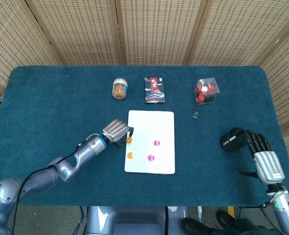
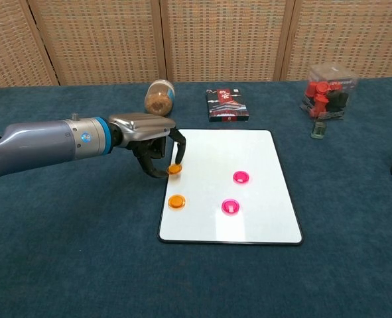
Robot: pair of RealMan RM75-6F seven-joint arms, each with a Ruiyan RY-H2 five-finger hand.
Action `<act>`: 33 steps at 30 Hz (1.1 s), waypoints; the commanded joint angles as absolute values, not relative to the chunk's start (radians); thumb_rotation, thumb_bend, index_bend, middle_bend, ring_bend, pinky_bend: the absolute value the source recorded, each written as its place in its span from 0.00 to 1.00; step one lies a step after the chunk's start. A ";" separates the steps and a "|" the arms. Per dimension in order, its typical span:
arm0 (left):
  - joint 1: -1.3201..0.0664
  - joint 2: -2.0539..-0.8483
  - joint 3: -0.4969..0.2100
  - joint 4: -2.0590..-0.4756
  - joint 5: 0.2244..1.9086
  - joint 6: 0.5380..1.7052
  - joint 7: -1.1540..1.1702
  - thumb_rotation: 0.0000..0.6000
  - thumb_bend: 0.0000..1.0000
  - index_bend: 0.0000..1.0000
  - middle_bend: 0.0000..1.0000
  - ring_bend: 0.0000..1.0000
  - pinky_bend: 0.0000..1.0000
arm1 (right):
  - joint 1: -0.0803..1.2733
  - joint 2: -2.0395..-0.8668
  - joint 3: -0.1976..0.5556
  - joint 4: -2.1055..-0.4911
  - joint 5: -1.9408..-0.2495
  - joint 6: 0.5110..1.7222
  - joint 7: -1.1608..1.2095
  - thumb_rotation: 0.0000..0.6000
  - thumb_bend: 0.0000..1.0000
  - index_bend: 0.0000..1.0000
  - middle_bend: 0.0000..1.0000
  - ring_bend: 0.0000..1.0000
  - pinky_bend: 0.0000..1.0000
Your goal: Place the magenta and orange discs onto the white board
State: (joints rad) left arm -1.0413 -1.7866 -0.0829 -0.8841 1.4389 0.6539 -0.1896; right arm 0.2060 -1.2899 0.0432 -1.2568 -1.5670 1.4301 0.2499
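Note:
A white board [image 1: 159,152] [image 2: 249,212] lies in the middle of the blue table. On it sit two magenta discs [image 2: 241,177] [image 2: 229,206] and one orange disc [image 2: 176,201] [image 1: 130,155] near its left edge. My left hand [image 1: 116,131] [image 2: 146,132] pinches a second orange disc [image 2: 174,169] [image 1: 129,139] just over the board's left edge. My right hand [image 1: 262,155] rests at the table's right side with its fingers spread, holding nothing, beside a black cup [image 1: 232,139].
Along the back stand a brown jar [image 1: 120,89] [image 2: 158,97], a dark card box [image 1: 154,90] [image 2: 227,105] and a clear box of red parts [image 1: 205,91] [image 2: 327,91]. A small dark item [image 1: 196,114] [image 2: 318,131] lies in front of that box.

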 commanded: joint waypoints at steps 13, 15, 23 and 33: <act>-1.044 -1.801 -0.086 -0.876 1.440 0.661 -0.190 1.00 0.33 0.34 1.00 0.97 0.86 | 0.205 -1.289 0.044 -1.257 -1.566 1.431 0.250 1.00 0.00 0.00 0.00 0.00 0.00; -1.044 -1.802 -0.086 -0.876 1.442 0.665 -0.193 1.00 0.33 0.30 1.00 0.97 0.86 | 0.205 -1.288 0.044 -1.258 -1.566 1.431 0.251 1.00 0.00 0.00 0.00 0.00 0.00; -1.038 -1.797 -0.091 -0.881 1.453 0.700 -0.212 1.00 0.33 0.25 1.00 0.97 0.86 | 0.205 -1.288 0.044 -1.257 -1.566 1.430 0.254 1.00 0.00 0.00 0.00 0.00 0.00; -0.965 -1.674 -0.113 -0.976 1.497 0.922 -0.252 1.00 0.27 0.14 0.62 0.54 0.61 | 0.203 -1.286 0.041 -1.259 -1.572 1.436 0.257 1.00 0.00 0.00 0.00 0.00 0.00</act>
